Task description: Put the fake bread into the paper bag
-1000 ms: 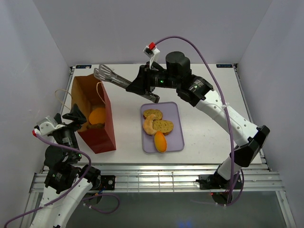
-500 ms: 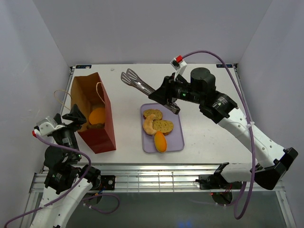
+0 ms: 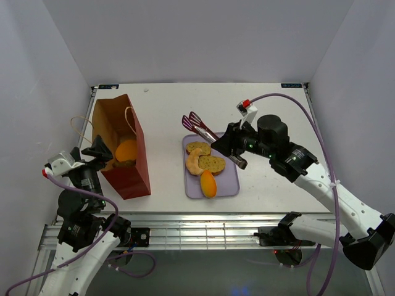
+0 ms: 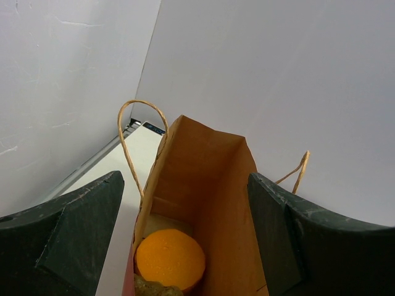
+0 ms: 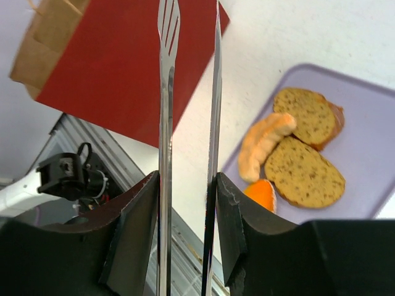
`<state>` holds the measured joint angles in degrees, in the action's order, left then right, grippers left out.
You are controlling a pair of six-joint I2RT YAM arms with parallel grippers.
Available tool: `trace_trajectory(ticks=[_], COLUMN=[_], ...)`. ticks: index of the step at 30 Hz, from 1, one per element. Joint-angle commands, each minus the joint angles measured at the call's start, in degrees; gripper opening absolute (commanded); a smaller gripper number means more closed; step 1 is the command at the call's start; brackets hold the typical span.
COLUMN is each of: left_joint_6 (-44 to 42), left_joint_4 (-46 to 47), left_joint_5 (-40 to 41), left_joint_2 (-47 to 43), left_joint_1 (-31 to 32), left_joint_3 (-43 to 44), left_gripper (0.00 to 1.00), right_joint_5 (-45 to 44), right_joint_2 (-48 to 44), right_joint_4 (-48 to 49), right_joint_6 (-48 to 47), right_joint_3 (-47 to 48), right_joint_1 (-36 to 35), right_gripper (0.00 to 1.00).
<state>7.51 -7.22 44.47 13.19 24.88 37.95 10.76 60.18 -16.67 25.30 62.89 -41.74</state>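
Observation:
The paper bag point(image 3: 125, 161) stands open at the table's left, with an orange bun point(image 3: 126, 150) and a darker piece inside. My left gripper point(image 3: 99, 148) is open, its jaws wide at the bag's near left edge, pointing about level across the bag. My right gripper point(image 3: 231, 148) is shut on metal tongs point(image 3: 196, 124), whose empty tips hang over the tray's far left corner. The tray holds two brown-crusted slices point(image 3: 199, 148) point(image 3: 213, 164), a pale crescent roll point(image 3: 194, 161) and an orange piece point(image 3: 208, 183). The right wrist view shows the tongs point(image 5: 165, 92), slices point(image 5: 308, 114) and roll point(image 5: 265, 145).
The lavender tray point(image 3: 229, 179) lies at mid-table, just right of the bag. The bag's cord handles point(image 4: 133, 132) loop outward on both sides. White walls enclose the table at the back and sides. The right arm reaches in from the right.
My right arm has swung the empty tongs from beside the bag's top, right and nearer, to above the tray's far left corner. The left arm and the bag have not moved.

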Motion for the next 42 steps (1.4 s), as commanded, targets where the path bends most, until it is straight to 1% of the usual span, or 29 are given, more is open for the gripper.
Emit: trace_trajectory(ticks=[1,8,14,21,31,42], left_joint_6=[-0.4,-0.2,-0.1,0.0,0.0,-0.1], left_joint_4=[0.2,-0.1,-0.2,-0.4,-0.2,-0.2], left_joint_5=[-1.0,-1.2,-1.6,-1.6,-1.9,-2.0], left_joint_2=[0.8,1.0,1.3,1.2,1.2,1.2], left_joint_1=[0.2,0.2,0.2,0.2,0.3,0.4], left_joint_3=[0.0,0.1,0.1,0.2,0.1,0.0], left_gripper=[0.92,0.92,0.92,0.92,0.92,0.92], right_joint_5=[-2.4,-3.5,-4.3,-6.5,-5.8,-5.3], right_joint_2=[-2.2,-4.4,-2.9,0.6,7.5,10.0], right_joint_4=[0.6,-0.1,0.8,2.4,5.8,6.3], right_joint_6=[0.3,0.2,-0.3,-0.8,-1.4,-1.8], right_joint_3=[-3.9,-11.1,-14.9,-15.6,-14.9,-15.1], right_joint_1=[0.4,0.7,0.7,0.7,0.7,0.7], right_gripper=[0.46,0.46,0.46,0.46,0.46,0.47])
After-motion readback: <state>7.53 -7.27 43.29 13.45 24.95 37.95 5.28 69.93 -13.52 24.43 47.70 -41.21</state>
